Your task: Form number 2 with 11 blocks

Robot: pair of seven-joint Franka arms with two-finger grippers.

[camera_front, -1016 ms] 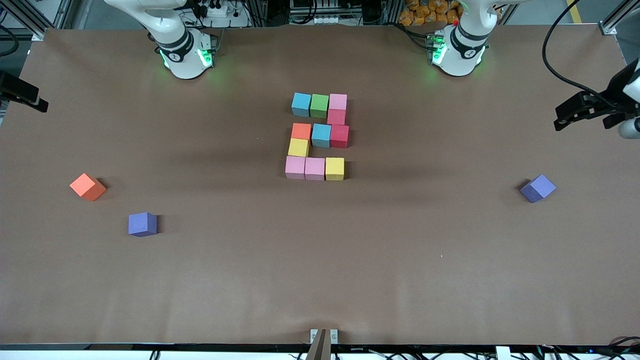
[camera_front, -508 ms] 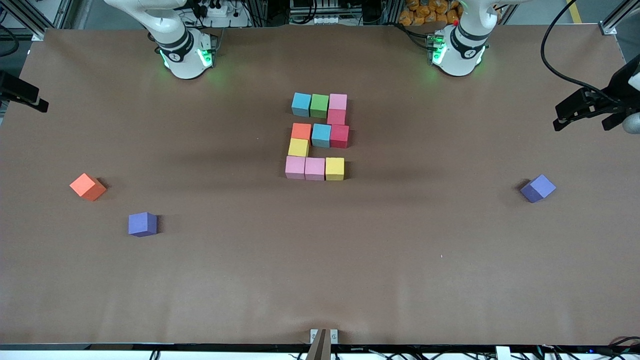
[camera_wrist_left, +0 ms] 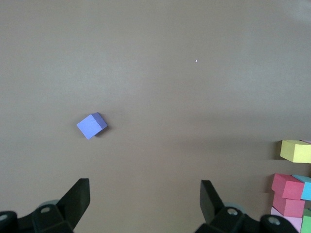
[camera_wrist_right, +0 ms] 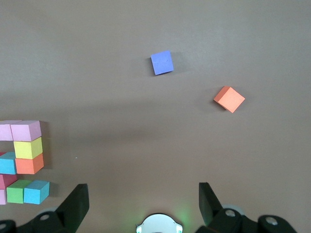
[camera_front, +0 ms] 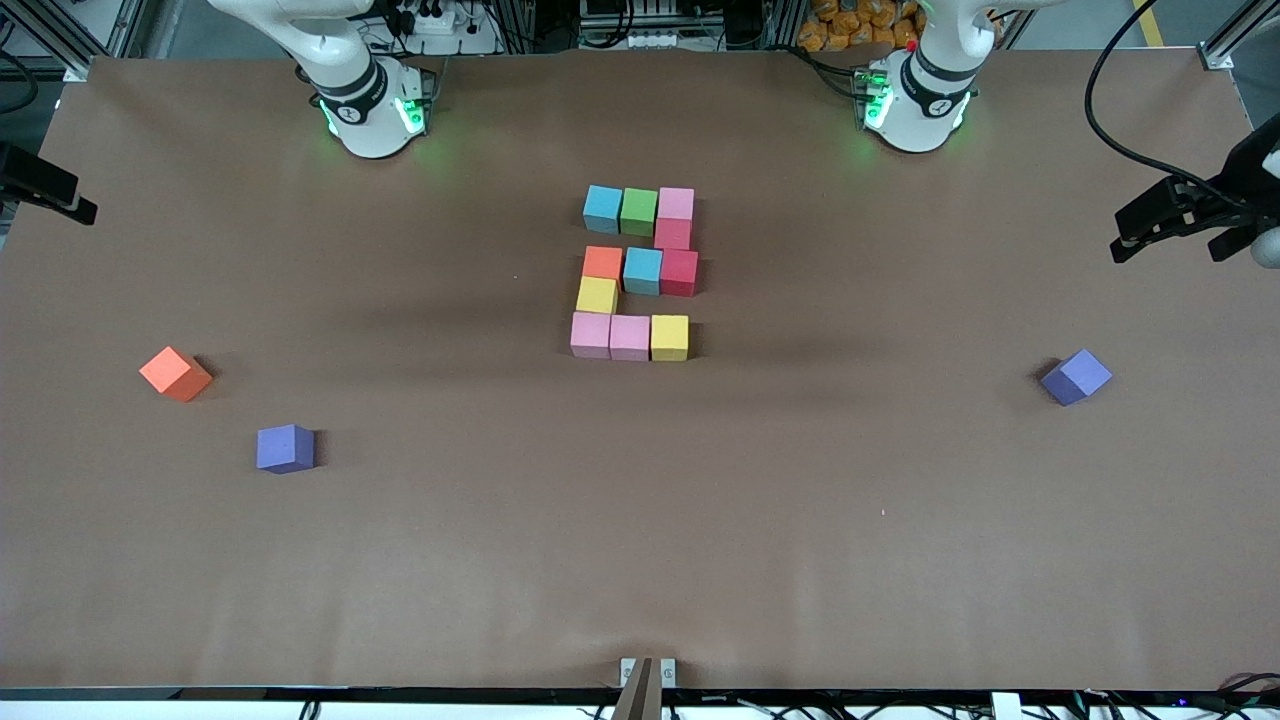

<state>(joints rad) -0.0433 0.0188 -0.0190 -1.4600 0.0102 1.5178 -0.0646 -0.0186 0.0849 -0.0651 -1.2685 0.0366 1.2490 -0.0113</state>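
The left gripper (camera_wrist_left: pixel 144 204) hangs high over its end of the table with fingers spread and nothing between them. The right gripper (camera_wrist_right: pixel 142 204) does likewise over its own end — both arms look parked clear of the work. The number 2 (camera_front: pixel 636 272) lies at mid-table, its blocks touching, top row toward the bases, long axis running from bases to front camera. A purple cube (camera_front: pixel 1076 376), another purple cube (camera_front: pixel 285 448) and a stray orange cube (camera_front: pixel 175 373) sit well apart — leftovers, apparently.
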